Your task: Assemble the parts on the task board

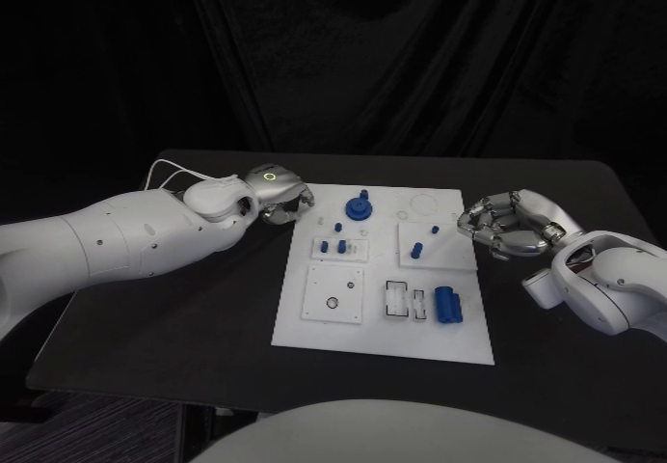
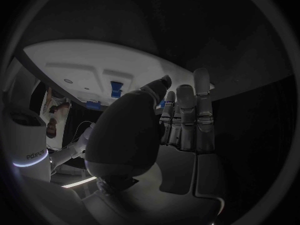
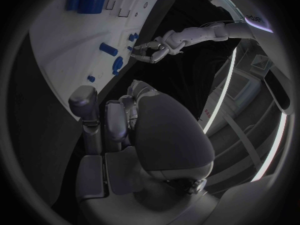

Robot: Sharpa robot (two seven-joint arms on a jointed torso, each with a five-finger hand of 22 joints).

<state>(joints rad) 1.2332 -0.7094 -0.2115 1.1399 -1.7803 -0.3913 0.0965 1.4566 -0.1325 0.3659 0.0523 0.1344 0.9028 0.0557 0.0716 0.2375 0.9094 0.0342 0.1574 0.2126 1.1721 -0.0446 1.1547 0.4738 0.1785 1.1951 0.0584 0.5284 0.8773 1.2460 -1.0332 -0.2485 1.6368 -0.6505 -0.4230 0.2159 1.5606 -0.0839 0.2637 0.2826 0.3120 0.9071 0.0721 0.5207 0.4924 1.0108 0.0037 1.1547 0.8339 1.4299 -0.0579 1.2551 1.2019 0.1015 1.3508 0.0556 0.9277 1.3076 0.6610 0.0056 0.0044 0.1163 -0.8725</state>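
White task board (image 1: pixel 317 328) flat mid-table, long axis running away from robot. Two blue cylinders (image 1: pixel 447 304) side by side near its right edge, long axes along the board's length. Blue knobbed part (image 1: pixel 359 207) upright at far end; small blue pegs (image 1: pixel 331 248) standing mid-board. Left hand (image 1: pixel 282 204) at far left corner, fingers curled, holding nothing visible. Right hand (image 1: pixel 509 224) just off right edge, fingers curled in, empty.
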